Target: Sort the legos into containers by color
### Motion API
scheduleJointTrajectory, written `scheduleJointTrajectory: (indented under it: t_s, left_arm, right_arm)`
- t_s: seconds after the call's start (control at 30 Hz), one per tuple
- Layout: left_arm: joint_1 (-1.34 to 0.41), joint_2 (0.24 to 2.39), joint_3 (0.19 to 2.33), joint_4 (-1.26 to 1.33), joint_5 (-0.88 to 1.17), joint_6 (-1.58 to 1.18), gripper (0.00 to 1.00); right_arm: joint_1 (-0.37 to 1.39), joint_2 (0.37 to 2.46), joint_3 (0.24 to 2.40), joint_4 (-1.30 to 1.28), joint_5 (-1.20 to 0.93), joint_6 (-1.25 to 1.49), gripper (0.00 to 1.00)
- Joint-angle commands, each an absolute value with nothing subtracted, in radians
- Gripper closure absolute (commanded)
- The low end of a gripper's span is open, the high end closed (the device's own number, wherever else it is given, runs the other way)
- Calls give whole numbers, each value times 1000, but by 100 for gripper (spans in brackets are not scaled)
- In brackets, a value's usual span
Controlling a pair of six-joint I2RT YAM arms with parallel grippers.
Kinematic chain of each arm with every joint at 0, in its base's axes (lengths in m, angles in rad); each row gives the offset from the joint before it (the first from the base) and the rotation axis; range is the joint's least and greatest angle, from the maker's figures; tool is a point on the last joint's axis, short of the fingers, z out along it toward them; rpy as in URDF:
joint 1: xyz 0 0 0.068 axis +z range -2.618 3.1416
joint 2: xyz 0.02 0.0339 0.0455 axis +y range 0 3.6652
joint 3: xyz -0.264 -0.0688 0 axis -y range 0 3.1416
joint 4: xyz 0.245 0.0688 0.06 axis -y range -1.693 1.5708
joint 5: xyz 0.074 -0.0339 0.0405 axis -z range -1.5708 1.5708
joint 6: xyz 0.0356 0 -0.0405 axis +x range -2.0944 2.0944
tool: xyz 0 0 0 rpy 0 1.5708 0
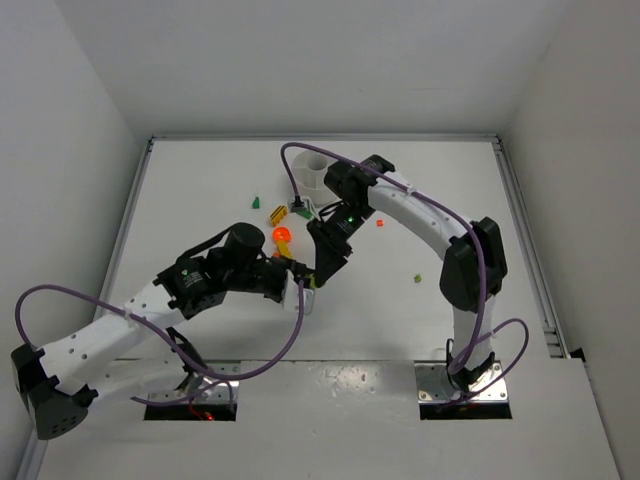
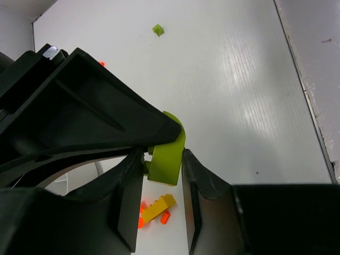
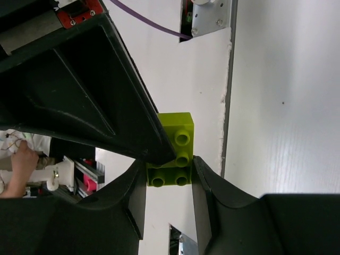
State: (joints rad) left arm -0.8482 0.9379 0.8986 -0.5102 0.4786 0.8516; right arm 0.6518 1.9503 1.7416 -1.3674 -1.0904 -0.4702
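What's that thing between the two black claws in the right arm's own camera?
A lime lego brick, with its studs toward the camera, is pinched by the right gripper. The right wrist view shows it plainly.

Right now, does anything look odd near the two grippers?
Yes. The left gripper and the right gripper meet at one spot, each shut on a small lime-green plastic brick, apparently the same one. Two grippers on one brick looks odd for sorting.
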Motion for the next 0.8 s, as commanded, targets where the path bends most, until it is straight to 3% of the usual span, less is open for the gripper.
scheduleJointTrajectory:
  t_s: [0.0,0.17,0.2,0.4,0.57,0.77]
  left_arm:
    - [-867,943,904,-526,470,839,67]
    - [-867,923,884,-544,439,830,69]
    - [-867,911,884,-545,439,830,69]
    - [-867,864,848,-575,419,773,72]
    - [-833,902,880,-539,313,591,72]
    - [-732,1252,1179,-547,118,365,76]
  right_arm:
    - [658,1873,1750,-1407,-1129,-485,93]
    - [637,1835,1750,-1407,-1082,-485,46]
    - [624,1822,1750,-1407,-1063,-476,42]
    - [549,1750,1727,-1266,-954,-329,37]
    - [457,1652,1619,-936,-625,-60,35]
    - [376,1592,1516,-764,-332,61,31]
